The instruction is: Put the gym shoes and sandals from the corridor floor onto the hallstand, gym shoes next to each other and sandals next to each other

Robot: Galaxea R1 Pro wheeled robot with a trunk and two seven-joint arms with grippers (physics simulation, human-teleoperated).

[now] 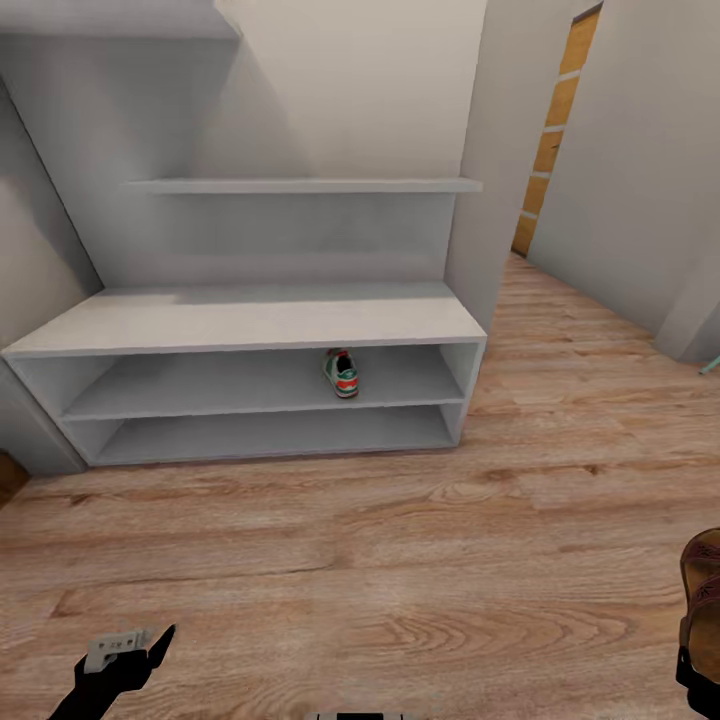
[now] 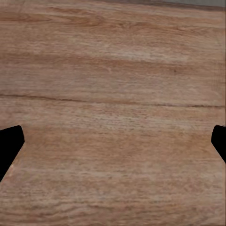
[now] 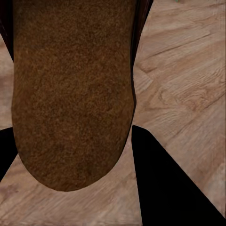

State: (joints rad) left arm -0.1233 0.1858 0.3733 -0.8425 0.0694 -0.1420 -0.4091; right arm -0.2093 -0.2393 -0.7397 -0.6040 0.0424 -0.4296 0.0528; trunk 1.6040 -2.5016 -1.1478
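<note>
The white hallstand [image 1: 250, 318] stands ahead against the wall, with a flat top and two long open shelves. One gym shoe [image 1: 342, 373], white with green and red-orange, sits on its upper open shelf, right of the middle. At the lower right edge a dark brown sandal [image 1: 703, 585] hangs above the corridor floor [image 1: 400, 560], with my right gripper [image 1: 697, 680] shut on it. The right wrist view looks onto the sandal's brown sole [image 3: 70, 94] between black fingers [image 3: 165, 188]. My left gripper [image 1: 150, 645] is low at the left, open over bare planks [image 2: 113, 94].
A narrow wall shelf [image 1: 300, 186] hangs above the hallstand. A white wall corner [image 1: 490, 200] rises at its right end, and the corridor runs past it toward a door with orange panels [image 1: 550, 140]. A small teal object [image 1: 710, 366] lies at the right edge.
</note>
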